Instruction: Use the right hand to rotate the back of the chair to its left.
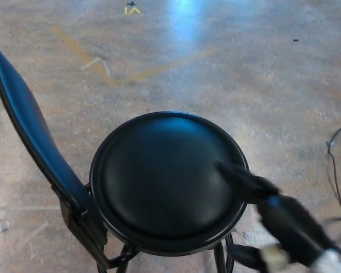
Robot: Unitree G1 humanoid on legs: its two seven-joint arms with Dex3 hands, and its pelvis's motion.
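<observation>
The black chair has a round seat (pixel 167 179) in the middle of the head view. Its narrow padded back (pixel 31 131) stands at the seat's left side, seen edge-on, running from the upper left down to the bracket (pixel 82 224) under the seat. My right hand (pixel 247 185) is blurred at the seat's right rim, far from the back, with its black forearm (pixel 292 227) trailing to the lower right. It holds nothing. The left hand does not show.
A mottled concrete floor (pixel 261 74) with yellow tape lines (pixel 88 57) lies all around. A black cable (pixel 332 165) curls on the floor at the right edge. Worn tape patches (pixel 0 222) mark the floor at lower left.
</observation>
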